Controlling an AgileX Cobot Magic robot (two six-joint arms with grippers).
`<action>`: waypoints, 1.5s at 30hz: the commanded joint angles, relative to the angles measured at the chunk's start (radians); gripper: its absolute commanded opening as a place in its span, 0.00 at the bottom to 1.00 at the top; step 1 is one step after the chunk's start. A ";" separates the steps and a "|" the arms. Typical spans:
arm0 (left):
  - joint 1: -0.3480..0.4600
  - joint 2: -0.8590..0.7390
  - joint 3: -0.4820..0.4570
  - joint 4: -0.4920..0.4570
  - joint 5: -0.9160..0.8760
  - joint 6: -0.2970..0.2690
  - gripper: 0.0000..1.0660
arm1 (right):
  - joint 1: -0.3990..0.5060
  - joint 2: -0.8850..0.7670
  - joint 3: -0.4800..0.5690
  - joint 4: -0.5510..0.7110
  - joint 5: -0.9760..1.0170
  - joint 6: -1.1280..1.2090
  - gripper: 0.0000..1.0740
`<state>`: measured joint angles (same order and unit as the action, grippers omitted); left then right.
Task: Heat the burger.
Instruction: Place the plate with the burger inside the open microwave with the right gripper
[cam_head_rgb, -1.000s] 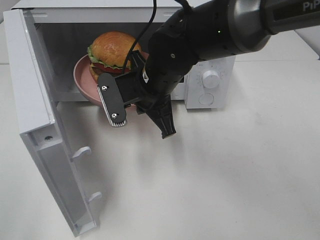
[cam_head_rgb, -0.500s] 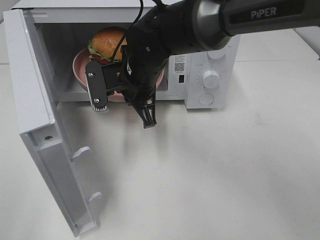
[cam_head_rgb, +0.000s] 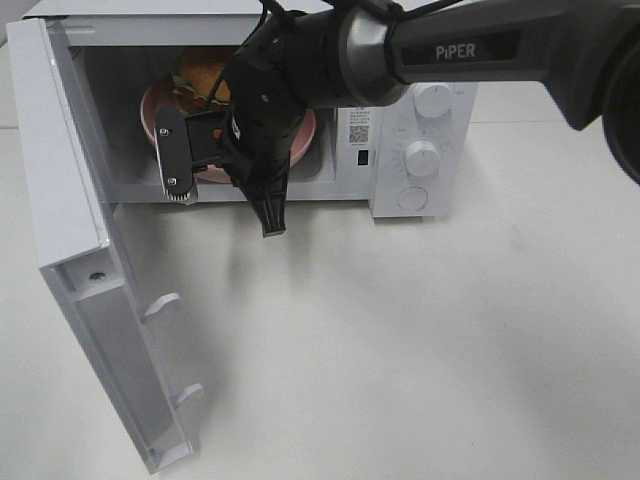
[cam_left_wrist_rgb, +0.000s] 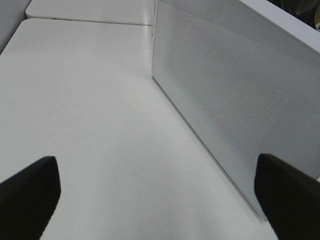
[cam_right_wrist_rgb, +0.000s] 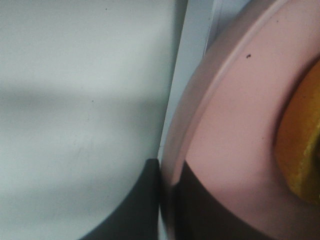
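The burger (cam_head_rgb: 198, 76) sits on a round pink plate (cam_head_rgb: 153, 112) inside the open white microwave (cam_head_rgb: 420, 160). My right arm hides part of the burger. My right gripper (cam_head_rgb: 225, 212) points down at the plate's near rim, just in front of the oven's sill. In the right wrist view the right gripper (cam_right_wrist_rgb: 165, 200) has its dark fingers close together with the plate rim (cam_right_wrist_rgb: 200, 125) between them, and an orange edge of the burger (cam_right_wrist_rgb: 300, 150) shows. My left gripper (cam_left_wrist_rgb: 160, 200) is open and empty over the bare table.
The microwave door (cam_head_rgb: 70, 200) stands swung open on the left, reaching toward the table's front. Its mesh face (cam_left_wrist_rgb: 225, 100) fills the right half of the left wrist view beside my left gripper. The control knobs (cam_head_rgb: 422, 158) are on the oven's right side.
My right gripper has moved left and back toward the oven. The pink plate with the burger went with it, from overhanging the sill to inside the cavity.
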<state>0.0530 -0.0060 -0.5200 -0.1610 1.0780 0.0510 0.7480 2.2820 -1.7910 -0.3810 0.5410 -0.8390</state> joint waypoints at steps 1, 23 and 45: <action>0.003 -0.016 0.002 -0.007 -0.007 -0.001 0.92 | -0.002 0.004 -0.040 -0.032 -0.047 0.007 0.00; 0.003 -0.016 0.002 -0.003 -0.007 -0.001 0.92 | -0.025 0.057 -0.090 -0.066 -0.109 0.006 0.00; 0.003 -0.016 0.002 -0.001 -0.007 -0.001 0.92 | -0.025 0.084 -0.090 -0.056 -0.154 0.007 0.11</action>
<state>0.0530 -0.0060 -0.5200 -0.1610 1.0780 0.0510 0.7230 2.3790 -1.8670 -0.4280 0.4250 -0.8380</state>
